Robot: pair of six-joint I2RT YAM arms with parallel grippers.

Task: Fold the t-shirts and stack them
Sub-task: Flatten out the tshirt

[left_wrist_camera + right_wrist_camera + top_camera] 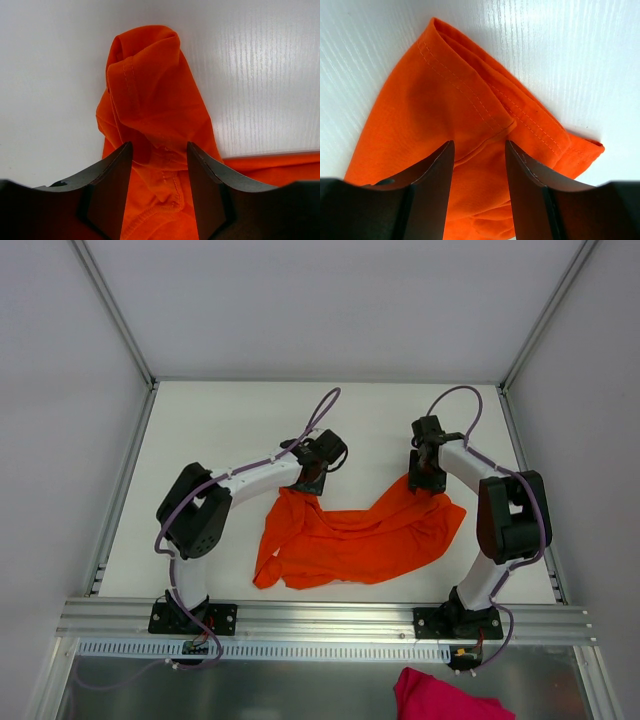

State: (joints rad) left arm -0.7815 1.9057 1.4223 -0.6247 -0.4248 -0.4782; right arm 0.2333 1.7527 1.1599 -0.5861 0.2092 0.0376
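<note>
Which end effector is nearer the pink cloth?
Right. The right end effector is directly forward of the pink cloth; the left end effector is forward and farther left.

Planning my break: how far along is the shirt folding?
Done: nothing; the orange shirt lies crumpled, unfolded, and no stack shows. In hand: left gripper and right gripper straddle its far corners, jaws apart around fabric. To do: spreading it, folding, stacking; a pink cloth lies off the table, near side.
</note>
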